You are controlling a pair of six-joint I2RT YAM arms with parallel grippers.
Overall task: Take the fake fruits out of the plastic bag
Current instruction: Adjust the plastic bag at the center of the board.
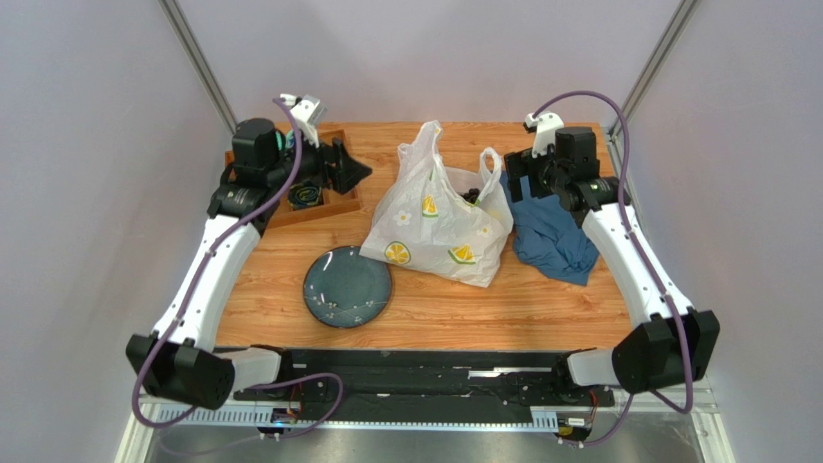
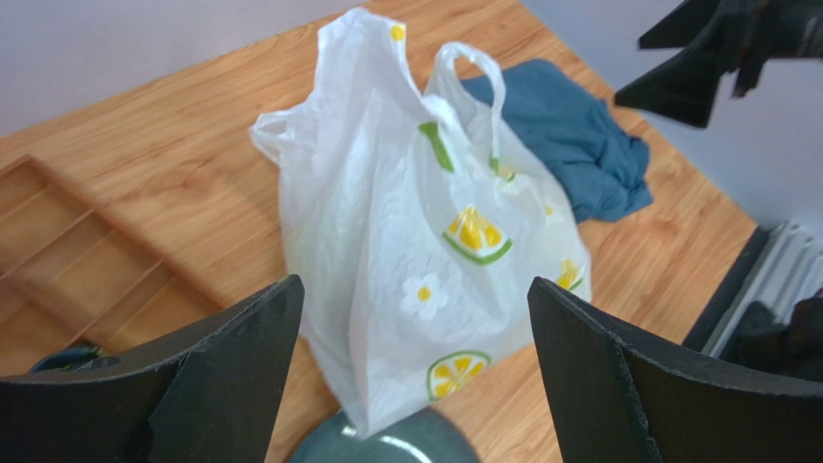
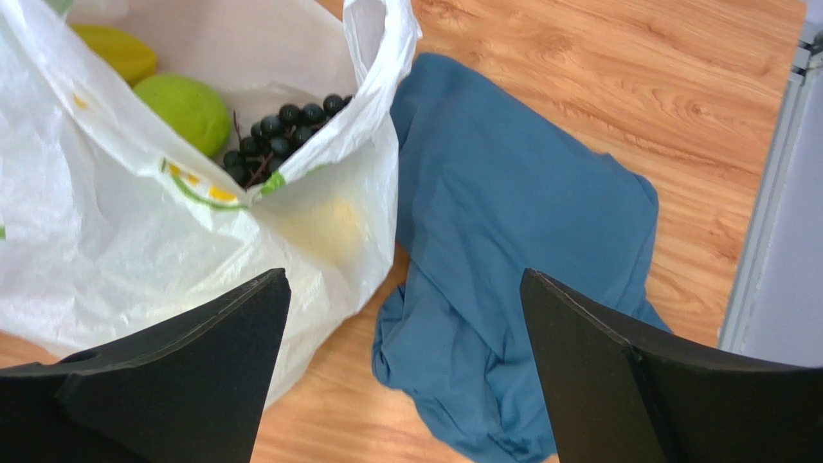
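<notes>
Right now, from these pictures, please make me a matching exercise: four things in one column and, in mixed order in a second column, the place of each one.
Things
1. plastic bag
2. green apple
3. blue cloth
4. plate

Places
A. crumpled on the table, on the right side of the bag
B. inside the bag, next to the dark grapes
C. middle of the table, handles pointing up
D. flat on the table, on the near side of the bag, toward the left

Pairs: 1-C, 2-B, 3-A, 4-D
</notes>
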